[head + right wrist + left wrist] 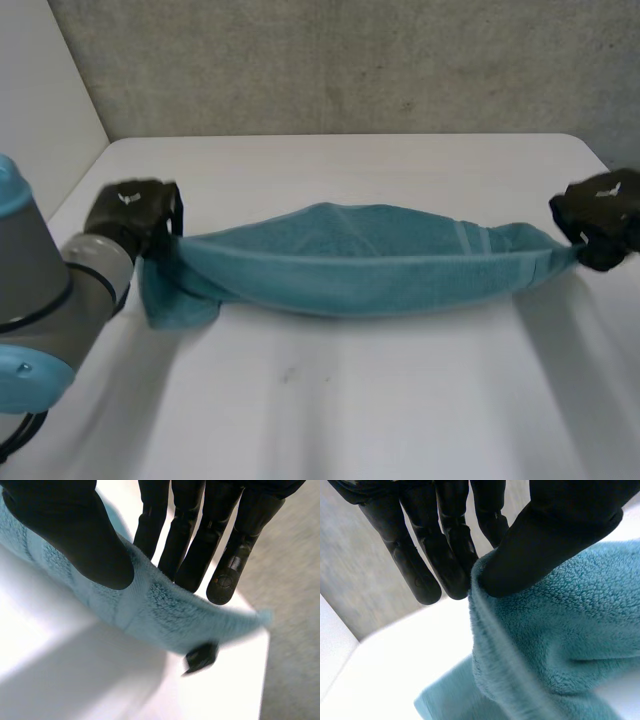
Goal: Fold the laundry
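Towel [350, 260] stretched between both hands over the white table [330, 410].
The teal terry towel hangs as a sagging band across the middle of the table; whether its lower edge touches the surface cannot be told. The left hand [135, 215] pinches one end, its thumb [555, 535] pressing the cloth's edge against the straight fingers [450, 555], and a loose flap dangles below that grip toward the table. The right hand [600, 225] clamps the opposite end the same way, with the thumb on one face of the cloth and the fingers behind it, and a short corner sticks out past them. A pale stripe [470, 240] crosses the towel near the right hand. A grey concrete wall [350, 60] stands behind the table.
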Controlling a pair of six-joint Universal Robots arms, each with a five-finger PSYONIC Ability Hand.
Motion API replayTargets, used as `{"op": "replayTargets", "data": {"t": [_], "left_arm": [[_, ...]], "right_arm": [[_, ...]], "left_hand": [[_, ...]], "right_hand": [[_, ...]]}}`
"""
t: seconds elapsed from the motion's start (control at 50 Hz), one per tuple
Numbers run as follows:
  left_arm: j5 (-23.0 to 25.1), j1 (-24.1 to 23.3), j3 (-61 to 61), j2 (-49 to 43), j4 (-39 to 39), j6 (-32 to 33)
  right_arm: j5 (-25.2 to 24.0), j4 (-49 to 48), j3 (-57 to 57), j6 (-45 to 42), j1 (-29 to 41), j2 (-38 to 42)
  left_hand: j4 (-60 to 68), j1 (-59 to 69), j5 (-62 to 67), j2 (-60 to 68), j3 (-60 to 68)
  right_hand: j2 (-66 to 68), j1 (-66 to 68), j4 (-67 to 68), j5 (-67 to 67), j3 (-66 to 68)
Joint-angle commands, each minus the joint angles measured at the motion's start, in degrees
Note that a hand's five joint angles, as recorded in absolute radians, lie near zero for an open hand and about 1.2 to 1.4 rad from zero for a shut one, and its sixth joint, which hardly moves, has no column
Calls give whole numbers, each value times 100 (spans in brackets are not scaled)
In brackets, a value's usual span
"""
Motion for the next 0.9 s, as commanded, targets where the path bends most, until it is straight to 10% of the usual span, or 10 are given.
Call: {"op": "replayTargets", "data": {"t": [0.02,0.2,0.44,0.9], "left_arm": [[-1,52,159,-1044,265,617],[0,61,1224,-1705,917,820],[-97,61,4149,-1259,2074,706],[298,510,354,-765,2666,205]], "right_arm": [[409,-26,-461,-117,282,989],[981,-527,-1658,-21,785,1764],[1859,-3486,-4768,207,1189,2063],[1113,-3867,319,1008,1242,929]], "left_hand": [[1025,1110,1049,1020,1033],[1025,1110,1049,1020,1033],[1025,1110,1049,1020,1033],[1025,1110,1049,1020,1033]], "right_hand": [[1243,2374,1172,1376,1213],[1243,2374,1172,1376,1213],[1243,2374,1172,1376,1213],[1243,2374,1172,1376,1213]]}}
